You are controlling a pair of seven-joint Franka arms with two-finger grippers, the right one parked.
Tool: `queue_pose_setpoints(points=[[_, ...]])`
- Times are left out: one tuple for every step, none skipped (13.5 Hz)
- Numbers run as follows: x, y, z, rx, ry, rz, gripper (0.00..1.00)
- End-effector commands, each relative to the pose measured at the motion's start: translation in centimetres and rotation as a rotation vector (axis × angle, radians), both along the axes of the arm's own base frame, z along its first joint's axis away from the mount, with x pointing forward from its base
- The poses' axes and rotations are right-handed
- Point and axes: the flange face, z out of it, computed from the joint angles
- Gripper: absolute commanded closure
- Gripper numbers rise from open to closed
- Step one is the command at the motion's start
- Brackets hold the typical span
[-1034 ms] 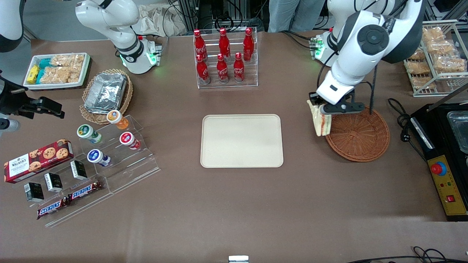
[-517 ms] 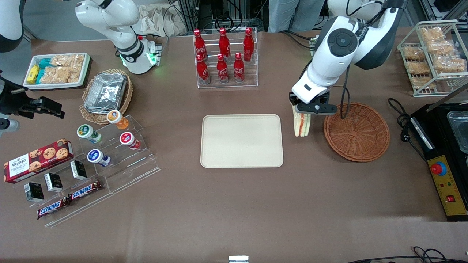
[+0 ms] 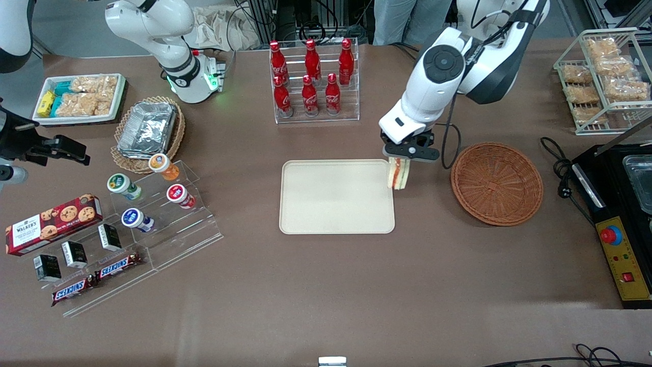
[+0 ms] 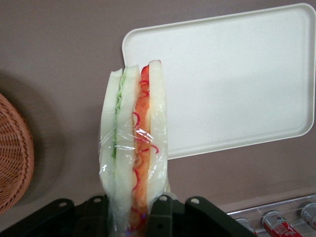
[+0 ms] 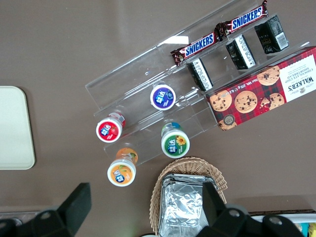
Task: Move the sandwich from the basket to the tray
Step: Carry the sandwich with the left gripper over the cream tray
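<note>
Sandwich is seen wrapped in clear film and hanging cut edge down from the gripper, whose fingers are closed on the upper end of the wedge. In the wrist view the sandwich is clamped between the two dark fingers, with green filling shown on one side and orange-red strips on the other between pale bread slices. The sandwich is held in the air above the edge of the tray at that tray's end toward the working arm; seen from the front, it sits at about 2 o'clock from the tray's middle. No contact between sandwich and tray can be made out, and the tray is seen bare in the wrist view. The basket is placed at roughly 3 o'clock from the sandwich in the front view, well apart from it, and nothing is seen in it; a part of its woven rim is also caught by the wrist camera. A clear rack of red bottles is set at about 12 o'clock from the tray, farther from the front camera. A tan basket of foil containers and a stepped clear stand with small round cups are found toward the parked arm's end of the table.
</note>
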Motion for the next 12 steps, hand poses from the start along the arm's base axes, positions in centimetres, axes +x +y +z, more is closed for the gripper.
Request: queue_pose_setpoints(points=[[1.0,-1.9,-1.3,-0.003,0.001,-0.005,1.00],[1.2,-2.1,-2.5,0.000,0.006,-0.005,1.00],[1.4,-2.4,-3.8,0.012,0.006,-0.007,1.00],[1.2,-3.2,-5.0,0.024,-0.003,-0.005,1.00],[1.5,-3.4,-6.5,0.035,-0.004,0.001,1.00],[1.7,-3.6,-7.6,0.044,-0.010,-0.002,1.00],[1.9,-3.7,-8.6,0.048,-0.010,-0.004,1.00],[1.9,-3.7,-9.7,0.048,-0.006,-0.005,1.00],[2.0,-3.8,-10.5,0.049,-0.006,-0.008,1.00],[2.1,-3.8,-11.3,0.056,-0.008,-0.015,1.00],[2.1,-3.8,-12.3,0.059,0.000,-0.010,1.00],[2.2,-3.8,-13.4,0.060,0.005,-0.007,1.00]])
